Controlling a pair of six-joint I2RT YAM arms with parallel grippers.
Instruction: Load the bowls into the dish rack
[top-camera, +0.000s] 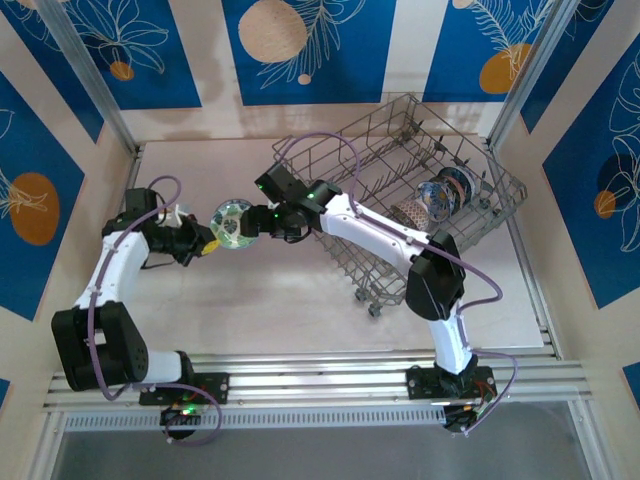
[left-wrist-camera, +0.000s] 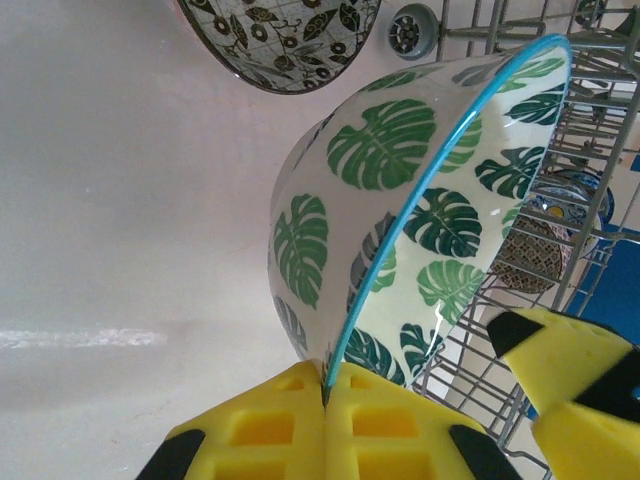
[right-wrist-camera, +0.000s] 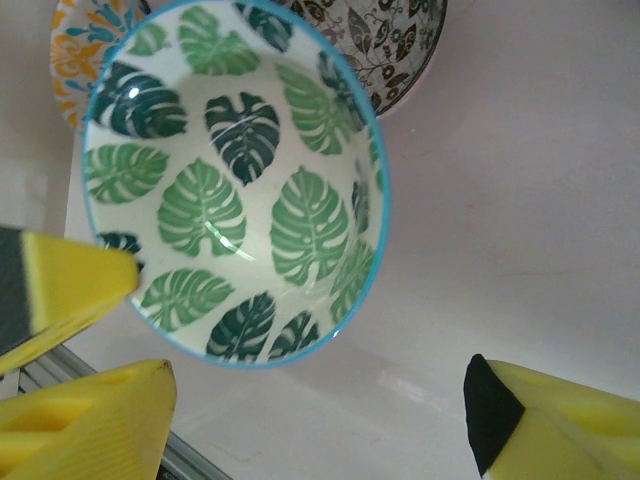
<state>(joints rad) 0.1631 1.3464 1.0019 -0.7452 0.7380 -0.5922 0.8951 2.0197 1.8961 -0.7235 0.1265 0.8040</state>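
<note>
The pale table (top-camera: 250, 310) carries the dish rack (top-camera: 400, 130) at about 2 o'clock from its centre in the top view, where the rack sits skewed to the table edges. The right arm (top-camera: 375, 228) reaches across the rack's near side toward 9 o'clock. The left arm (top-camera: 105, 270) bends up from 7 o'clock to meet it.

Between them, at 9 o'clock of the rack and outside it, hangs a green-leaf bowl (top-camera: 232, 224) tipped on its side, with a blue rim (left-wrist-camera: 400, 200) and its open mouth facing the right wrist camera (right-wrist-camera: 235, 190). Inside the rack, toward 3 o'clock, stand a blue-and-white bowl (top-camera: 450, 188) and a brown-patterned bowl (top-camera: 410, 212) just beside it. On the table beyond the leaf bowl lie a dark floral bowl (right-wrist-camera: 400, 40) and an orange-patterned bowl (right-wrist-camera: 75, 50).

The left gripper (left-wrist-camera: 327, 410) is pressed onto the leaf bowl's rim, one yellow pad on each side of the wall. The right gripper (right-wrist-camera: 320, 420) stands spread wide at 3 o'clock of that bowl, its pads clear of it.
</note>
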